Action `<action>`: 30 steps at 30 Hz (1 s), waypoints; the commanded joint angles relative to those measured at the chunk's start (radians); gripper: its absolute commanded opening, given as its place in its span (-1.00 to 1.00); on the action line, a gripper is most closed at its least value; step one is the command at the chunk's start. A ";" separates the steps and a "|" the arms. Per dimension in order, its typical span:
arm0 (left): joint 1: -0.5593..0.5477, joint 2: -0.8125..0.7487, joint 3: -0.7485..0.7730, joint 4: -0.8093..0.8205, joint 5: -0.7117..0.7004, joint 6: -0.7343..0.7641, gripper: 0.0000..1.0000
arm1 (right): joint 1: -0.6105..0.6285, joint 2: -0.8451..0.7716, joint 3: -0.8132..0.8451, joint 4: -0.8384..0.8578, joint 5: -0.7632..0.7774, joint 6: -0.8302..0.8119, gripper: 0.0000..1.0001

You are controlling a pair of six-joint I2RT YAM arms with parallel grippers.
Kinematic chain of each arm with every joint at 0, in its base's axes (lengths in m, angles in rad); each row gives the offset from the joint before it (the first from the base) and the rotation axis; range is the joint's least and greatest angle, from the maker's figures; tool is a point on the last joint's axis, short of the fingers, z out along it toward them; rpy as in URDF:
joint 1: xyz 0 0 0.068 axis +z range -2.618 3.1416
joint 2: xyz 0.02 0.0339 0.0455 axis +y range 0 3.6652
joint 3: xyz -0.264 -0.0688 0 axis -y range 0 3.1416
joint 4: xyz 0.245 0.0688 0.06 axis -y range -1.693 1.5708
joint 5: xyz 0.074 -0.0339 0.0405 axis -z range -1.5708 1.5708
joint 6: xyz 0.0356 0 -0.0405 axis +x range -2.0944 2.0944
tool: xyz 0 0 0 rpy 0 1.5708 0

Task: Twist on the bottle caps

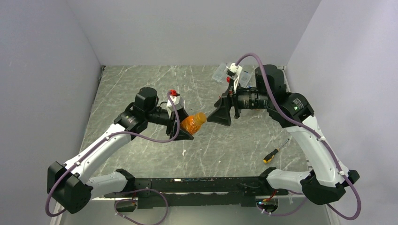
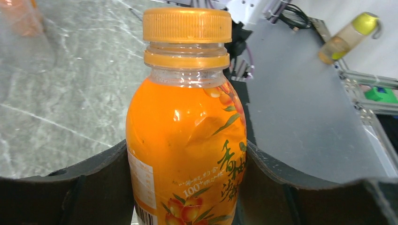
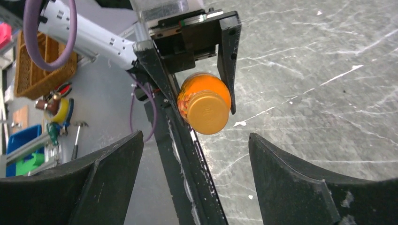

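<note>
My left gripper (image 1: 187, 124) is shut on an orange bottle (image 2: 185, 136), its jaws pressed against both sides of the body. The bottle (image 1: 192, 124) hangs above the table, tilted, with its neck pointing right. An orange bottle cap (image 2: 187, 26) sits on the neck, and it faces the camera in the right wrist view (image 3: 209, 112). My right gripper (image 1: 210, 118) is open just off the capped end, and nothing lies between its fingers (image 3: 112, 164). A red cap (image 1: 173, 92) shows behind the left wrist; what it sits on is hidden.
A clear flat box (image 1: 220, 72) lies at the back, partly under the right arm. A yellow-and-black screwdriver (image 1: 275, 151) lies at the front right. A blurred orange patch shows at the top-left edge of the left wrist view.
</note>
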 commanded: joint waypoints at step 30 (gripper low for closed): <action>0.003 0.001 0.080 -0.028 0.117 -0.014 -1.00 | 0.126 0.125 0.042 0.041 -0.013 -0.113 -0.07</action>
